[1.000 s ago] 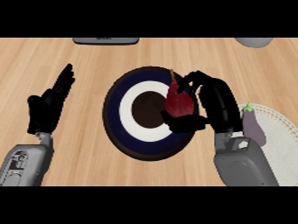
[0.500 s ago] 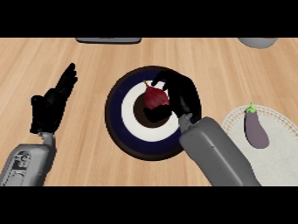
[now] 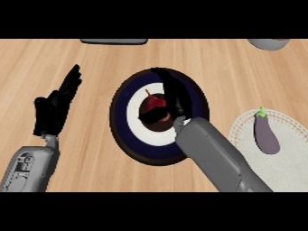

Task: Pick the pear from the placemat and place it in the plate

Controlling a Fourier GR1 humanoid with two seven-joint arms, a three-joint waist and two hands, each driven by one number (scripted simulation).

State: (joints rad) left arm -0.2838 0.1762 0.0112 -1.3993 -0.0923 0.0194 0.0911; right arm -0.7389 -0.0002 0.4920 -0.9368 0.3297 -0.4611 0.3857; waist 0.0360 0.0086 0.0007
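The dark red pear (image 3: 155, 103) now sits at the centre of the dark-rimmed plate (image 3: 131, 137), where half a second ago it was still clasped. The right hand (image 3: 173, 92) has opened, fingers straight above it, so placing looks done. The left hand (image 3: 58, 106) rests open at left. An eggplant (image 3: 266, 133) lies on the placemat (image 3: 296, 158).

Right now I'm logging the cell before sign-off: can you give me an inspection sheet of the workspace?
Surface: wooden counter.
Job's things: dark red pear lies at the centre of the plate; placemat at the right.
Clutter: aubergine on the placemat; a grey thing and a bowl-like thing cut off at the far edge.
Hands: right hand over the plate beside the pear, fingers straight; left hand open at the left, resting.
Cables: nothing seen.
Surroundings: nothing seen beyond the counter.
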